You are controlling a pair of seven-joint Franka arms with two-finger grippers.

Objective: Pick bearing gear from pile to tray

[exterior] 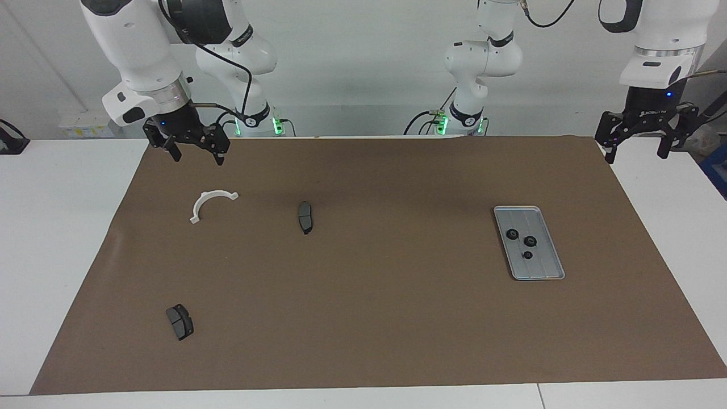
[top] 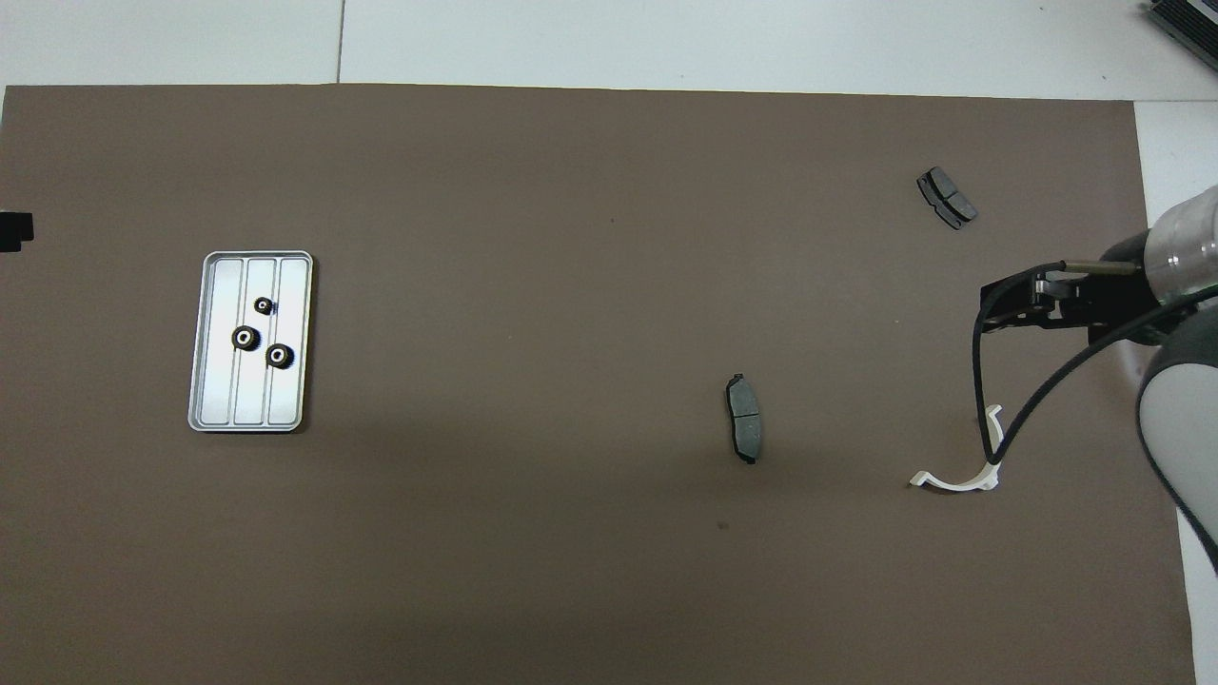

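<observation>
The silver tray (exterior: 546, 267) (top: 218, 400) lies on the brown mat toward the left arm's end. Three small black gears (exterior: 530, 241) (top: 245, 338) lie in it. On the mat toward the right arm's end are a white half-ring (exterior: 211, 203) (top: 961, 479), a dark brake pad (exterior: 305, 216) (top: 744, 419) nearer the middle, and a second brake pad (exterior: 180, 321) (top: 947, 198) farthest from the robots. No gear shows on the mat outside the tray. My right gripper (exterior: 197, 156) (top: 992, 306) is open and empty, raised over the mat by the half-ring. My left gripper (exterior: 636, 153) is open and empty, raised over the mat's corner.
The brown mat (exterior: 397, 318) covers most of the white table (exterior: 57, 227). A black cable (top: 980, 381) hangs from the right arm over the half-ring in the overhead view.
</observation>
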